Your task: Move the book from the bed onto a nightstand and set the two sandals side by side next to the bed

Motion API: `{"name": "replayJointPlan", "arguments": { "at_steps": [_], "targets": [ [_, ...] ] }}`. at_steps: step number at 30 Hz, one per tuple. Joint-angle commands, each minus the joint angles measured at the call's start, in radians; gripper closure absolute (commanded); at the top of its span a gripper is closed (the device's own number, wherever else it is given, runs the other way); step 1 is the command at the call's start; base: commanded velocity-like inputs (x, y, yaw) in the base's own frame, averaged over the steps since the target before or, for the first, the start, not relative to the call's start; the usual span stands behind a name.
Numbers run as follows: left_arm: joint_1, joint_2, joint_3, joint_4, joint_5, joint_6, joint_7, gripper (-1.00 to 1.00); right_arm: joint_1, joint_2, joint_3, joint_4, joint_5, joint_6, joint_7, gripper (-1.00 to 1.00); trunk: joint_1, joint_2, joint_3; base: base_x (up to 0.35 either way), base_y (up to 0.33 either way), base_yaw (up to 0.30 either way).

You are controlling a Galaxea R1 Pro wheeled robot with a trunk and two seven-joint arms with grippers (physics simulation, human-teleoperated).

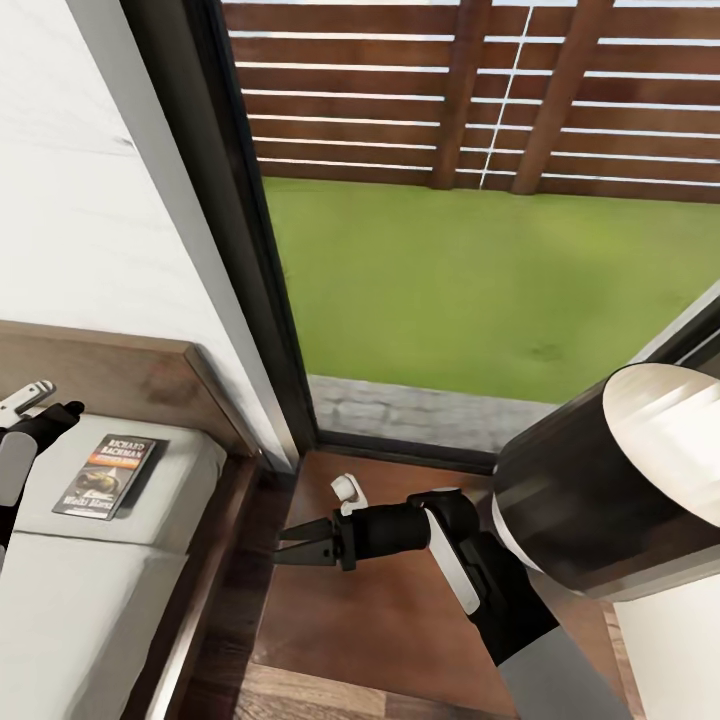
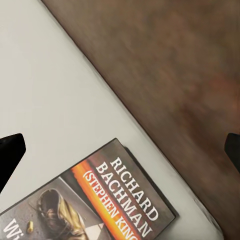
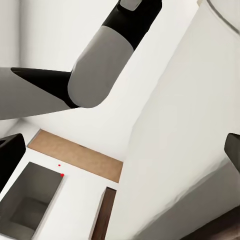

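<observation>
The book (image 1: 108, 476) lies flat on the pale grey mattress of the bed (image 1: 70, 590), close to the dark wood headboard (image 1: 110, 375). In the left wrist view the book (image 2: 100, 202) shows its "RICHARD BACHMAN" cover just below my open left gripper (image 2: 120, 150), which hovers over the mattress edge by the headboard. That left gripper (image 1: 45, 403) sits at the picture's left edge, up and left of the book. My right gripper (image 1: 292, 548) is open and empty above the glossy brown floor panel, its fingers pointing toward the bed. The sandals are out of view.
A tall dark-framed window (image 1: 450, 250) stands straight ahead, with grass and a slatted brown fence outside. A white wall (image 1: 90, 200) rises behind the headboard. My bulky right arm joint (image 1: 600, 480) blocks the lower right. A strip of wood-plank floor (image 1: 330, 700) shows in front of the brown floor panel.
</observation>
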Motion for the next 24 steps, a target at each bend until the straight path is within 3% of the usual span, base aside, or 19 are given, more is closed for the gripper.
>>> {"name": "replayJointPlan", "arguments": {
  "at_steps": [1,12,24],
  "targets": [
    [0.000,0.000,0.000,-0.002,0.011,0.004,0.007,-1.00,-0.001,0.000,0.001,0.000,-0.004,0.006,0.000,-1.00,0.000,0.000,-0.001,0.000,0.000,0.000],
    [0.000,0.000,0.001,0.001,0.011,0.003,0.007,-1.00,-0.001,0.000,0.001,0.001,-0.004,0.006,0.000,-1.00,0.000,0.000,-0.001,0.000,0.000,0.000],
    [0.000,0.000,0.001,0.003,0.011,0.002,0.006,-1.00,-0.001,0.000,0.001,0.000,-0.004,0.006,0.000,-1.00,0.038,-0.070,-0.032,0.000,0.000,0.000]
  ]
}}
